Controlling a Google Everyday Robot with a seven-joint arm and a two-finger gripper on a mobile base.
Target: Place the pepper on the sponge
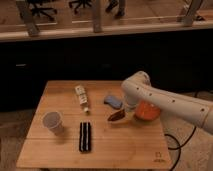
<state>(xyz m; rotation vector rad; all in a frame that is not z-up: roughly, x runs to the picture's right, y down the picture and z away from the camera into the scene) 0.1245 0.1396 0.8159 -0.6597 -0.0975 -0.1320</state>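
Gripper (pixel 124 113) sits over the middle-right of the table, below the bend of the arm's wrist, clamped on the right end of the pepper (pixel 116 116).

Wooden table (pixel 60 152): pale boards, seen from the near side.

Arm (pixel 170 102): white, enters from the right edge and runs left and slightly far, then turns down over the table.

Bowl (pixel 148 112): round, orange-red, on the table just right of the gripper, partly hidden by the arm.

Black ridged block (pixel 85 136): lies lengthwise near-to-far, near-centre of the table, well apart from the gripper.

Cup (pixel 52 121): pale, upright, left side of the table.

Bottle (pixel 82 97): small, light-coloured, lying on its side, far-centre, left of the sponge.

Sponge (pixel 113 101): light blue, flat on the table, just far and left of the gripper.

Pepper: dark red-brown, tilted, left tip lower than the held end. It is held in the air above the table, near of the sponge.
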